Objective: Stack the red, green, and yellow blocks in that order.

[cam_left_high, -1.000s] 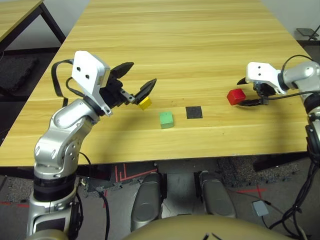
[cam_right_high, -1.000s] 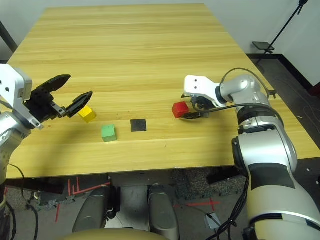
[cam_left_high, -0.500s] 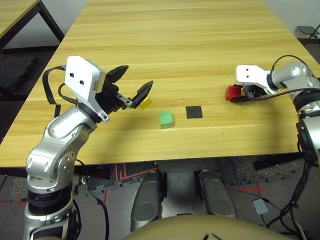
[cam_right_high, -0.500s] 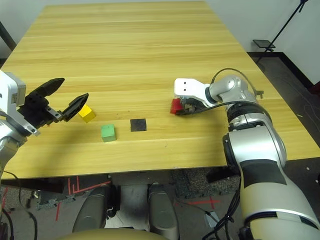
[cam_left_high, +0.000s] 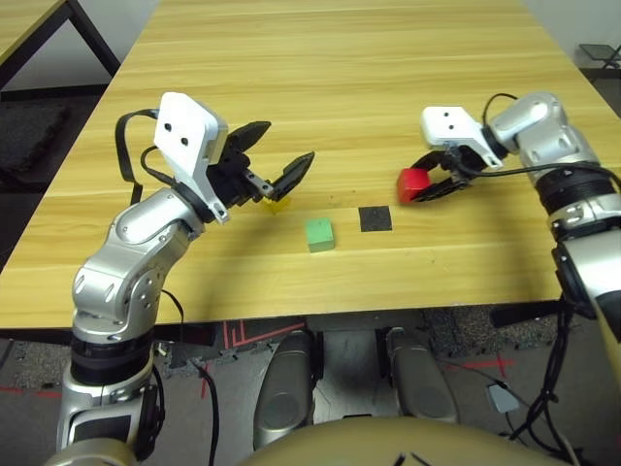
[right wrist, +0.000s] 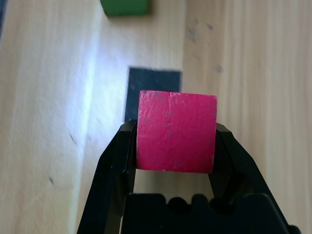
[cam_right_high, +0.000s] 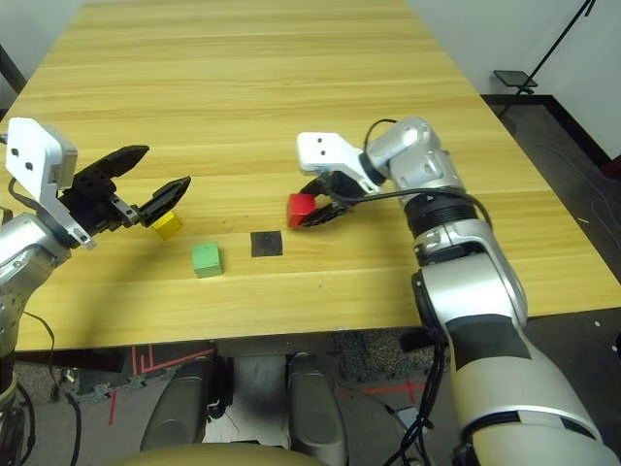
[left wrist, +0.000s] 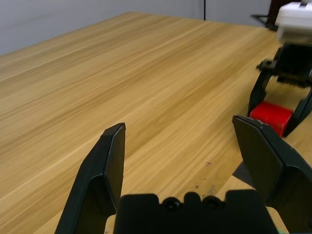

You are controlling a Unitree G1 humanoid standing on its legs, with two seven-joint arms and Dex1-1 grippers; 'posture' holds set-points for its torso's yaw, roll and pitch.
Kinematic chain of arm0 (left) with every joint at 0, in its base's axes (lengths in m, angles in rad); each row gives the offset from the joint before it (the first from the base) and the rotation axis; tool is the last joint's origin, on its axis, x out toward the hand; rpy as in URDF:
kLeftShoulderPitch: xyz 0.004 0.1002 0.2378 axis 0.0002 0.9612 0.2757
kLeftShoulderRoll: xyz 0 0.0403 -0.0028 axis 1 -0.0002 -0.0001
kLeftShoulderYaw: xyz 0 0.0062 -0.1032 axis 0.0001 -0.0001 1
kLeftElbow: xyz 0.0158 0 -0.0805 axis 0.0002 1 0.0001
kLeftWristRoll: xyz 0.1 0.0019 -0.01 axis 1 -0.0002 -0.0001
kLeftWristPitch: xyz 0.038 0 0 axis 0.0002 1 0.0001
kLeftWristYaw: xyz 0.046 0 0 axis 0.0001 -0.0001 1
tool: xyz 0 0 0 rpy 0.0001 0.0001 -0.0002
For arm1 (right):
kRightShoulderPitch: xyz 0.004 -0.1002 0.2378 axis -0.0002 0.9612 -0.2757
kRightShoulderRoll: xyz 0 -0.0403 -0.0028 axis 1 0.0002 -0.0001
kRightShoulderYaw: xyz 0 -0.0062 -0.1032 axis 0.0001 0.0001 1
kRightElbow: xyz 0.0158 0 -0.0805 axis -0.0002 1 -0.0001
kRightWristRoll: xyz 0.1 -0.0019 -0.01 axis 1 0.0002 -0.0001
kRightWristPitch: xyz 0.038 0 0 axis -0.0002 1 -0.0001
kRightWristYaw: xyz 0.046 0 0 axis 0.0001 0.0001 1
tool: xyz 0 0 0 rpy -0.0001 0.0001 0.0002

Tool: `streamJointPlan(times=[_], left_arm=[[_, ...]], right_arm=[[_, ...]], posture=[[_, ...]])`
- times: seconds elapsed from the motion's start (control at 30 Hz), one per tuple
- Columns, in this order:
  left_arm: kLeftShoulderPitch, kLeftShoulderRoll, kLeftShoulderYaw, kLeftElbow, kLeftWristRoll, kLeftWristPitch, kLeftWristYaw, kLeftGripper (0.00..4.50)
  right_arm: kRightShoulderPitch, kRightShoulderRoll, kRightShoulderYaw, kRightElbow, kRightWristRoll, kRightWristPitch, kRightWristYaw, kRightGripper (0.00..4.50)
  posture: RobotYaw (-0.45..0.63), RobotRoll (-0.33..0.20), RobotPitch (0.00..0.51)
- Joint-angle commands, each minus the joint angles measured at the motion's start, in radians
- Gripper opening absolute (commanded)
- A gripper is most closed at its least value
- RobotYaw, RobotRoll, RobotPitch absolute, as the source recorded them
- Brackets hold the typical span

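Observation:
My right gripper is shut on the red block, holding it by two sides just right of the black square patch. In the right wrist view the red block sits between the fingers, with the patch beyond it. The green block lies on the table left of the patch. The yellow block lies further left, partly hidden behind my left gripper, which hovers open above it with nothing between its fingers.
The wooden table stretches far back behind the blocks. Its front edge runs close below the green block. A second table stands at the far left, across a gap.
My right gripper has shut on the red block and carried it left, toward the black patch. The left gripper stays open near the yellow block.

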Motion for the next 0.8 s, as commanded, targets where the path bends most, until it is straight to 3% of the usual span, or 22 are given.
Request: streamJointPlan(times=[0.03, 0.4, 0.8], left_arm=[[-0.001, 0.022, -0.047, 0.008, -0.006, 0.058, -0.028, 4.50], [0.072, 0.156, -0.056, -0.040, -0.045, 0.098, -0.193, 4.50], [0.125, 0.176, -0.038, -0.087, -0.048, 0.091, -0.221, 4.50]], right_arm=[[0.018, 0.020, 0.026, -0.053, 0.004, 0.036, -0.016, 2.13], [0.011, 0.061, 0.083, 0.003, -0.023, -0.019, -0.057, 2.13], [-0.003, 0.105, 0.099, 0.119, -0.049, -0.097, -0.102, 2.13]], posture=[[0.38, -0.190, 0.114], [0.44, -0.199, 0.112], [0.48, -0.195, 0.127]])
